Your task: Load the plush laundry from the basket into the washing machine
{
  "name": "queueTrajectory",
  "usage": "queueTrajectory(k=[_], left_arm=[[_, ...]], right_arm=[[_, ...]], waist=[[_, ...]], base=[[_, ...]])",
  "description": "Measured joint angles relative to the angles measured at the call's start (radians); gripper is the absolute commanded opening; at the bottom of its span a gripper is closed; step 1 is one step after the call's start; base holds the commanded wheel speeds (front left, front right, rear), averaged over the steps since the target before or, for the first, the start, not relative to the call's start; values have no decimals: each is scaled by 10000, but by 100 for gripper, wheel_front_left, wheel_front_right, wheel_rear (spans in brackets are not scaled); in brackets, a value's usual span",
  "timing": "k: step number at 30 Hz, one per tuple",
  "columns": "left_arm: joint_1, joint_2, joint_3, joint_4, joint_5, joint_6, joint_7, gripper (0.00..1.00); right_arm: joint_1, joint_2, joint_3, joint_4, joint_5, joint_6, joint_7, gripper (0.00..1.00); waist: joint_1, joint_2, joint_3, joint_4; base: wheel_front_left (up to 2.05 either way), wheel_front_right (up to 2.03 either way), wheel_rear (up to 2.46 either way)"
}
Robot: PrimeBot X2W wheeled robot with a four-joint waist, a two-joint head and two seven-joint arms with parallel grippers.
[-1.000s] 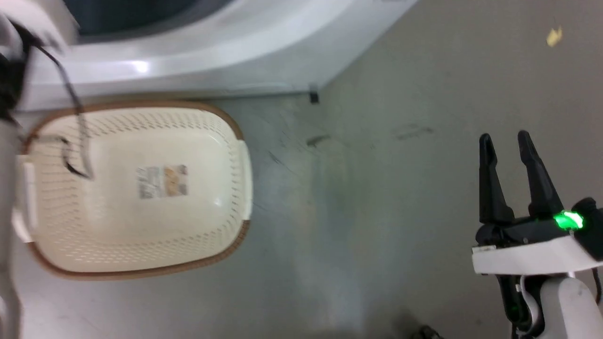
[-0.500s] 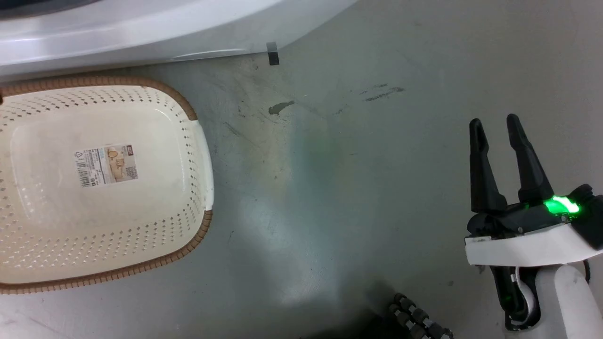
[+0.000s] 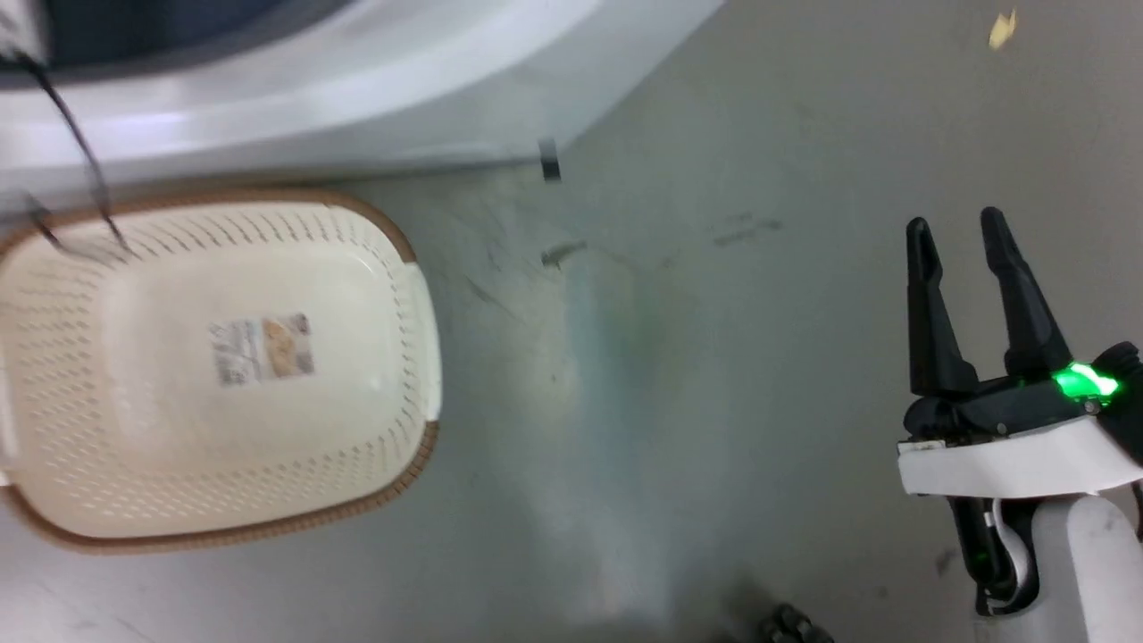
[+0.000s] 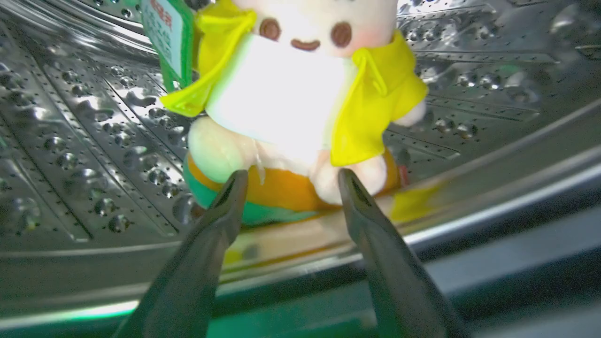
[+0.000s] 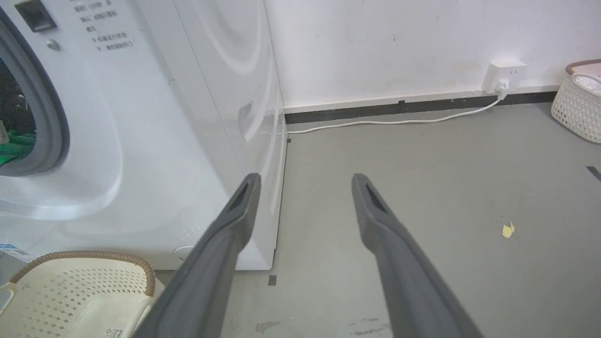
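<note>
**Inside the drum: plush toy lying, both my claws spread**

Beside me on my left stands the washing machine (image 5: 141, 141), white and broad, its grey-gasketed porthole (image 5: 51, 117) showing at the edge of my right wrist view. Within it, my left wrist view looks at the shiny perforated steel drum (image 4: 84, 141). The grey floor (image 3: 714, 357) runs from the machine's foot out to a white wall, where a white cable (image 5: 399, 123) leads to a socket (image 5: 504, 75).

The basket (image 3: 375, 393) sits on the floor just in front of the machine, cream and perforated with a brown rim, its paper label (image 3: 262, 350) plain on the inner bottom. A second pale woven basket (image 5: 580, 108) stands well apart by the wall.

The plush laundry (image 4: 277, 94) is in the drum, lying on the steel with its face towards my left wrist camera, yellow jacket open over white, the orange and green shape under it.

My left claw (image 4: 291, 174) is spread, one finger on either side of the toy's lower edge. I cannot tell whether the tips touch it. My right claw (image 3: 956, 225) is spread too, pinching nothing, above bare floor well to the right of the basket.

A green tag (image 4: 166, 37) hangs at the toy's shoulder. A small yellow scrap (image 5: 508, 230) lies on the floor.
</note>
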Motion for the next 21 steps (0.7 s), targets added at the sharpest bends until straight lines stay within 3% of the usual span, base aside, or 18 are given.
queueTrajectory(k=[6, 9, 11, 15, 21], left_arm=[[1966, -926, -127, 487, -614, 4, -1965, 100], [2652, -1248, -186, 491, -825, 4, -2452, 100], [3791, -1768, -203, 238, -1127, 4, -2894, 100], [5396, -2174, -236, -1047, -1116, 86, -3076, 100], [8585, -2683, 449, -4117, -1187, 934, -3080, 100]], right_arm=[[431, -2, -431, 104, -746, 0, 0, 100], [675, 0, -522, 148, -957, 0, 0, 100], [1097, -2, -679, 217, -1277, 0, 0, 100], [1606, -2, -863, 238, -1593, 0, -2, 100], [2255, -4, -1095, 290, -1839, 0, -2, 100]], waist=[[-1, 0, -1599, 408], [-1, 0, -2151, 559], [-3, 0, -3017, 827], [-5, 0, -4148, 1268], [-6, 0, -5618, 2005]], base=[[0, 0, 0], [0, 0, 0], [0, 0, 0], [0, 0, 0], [0, 0, 0]])
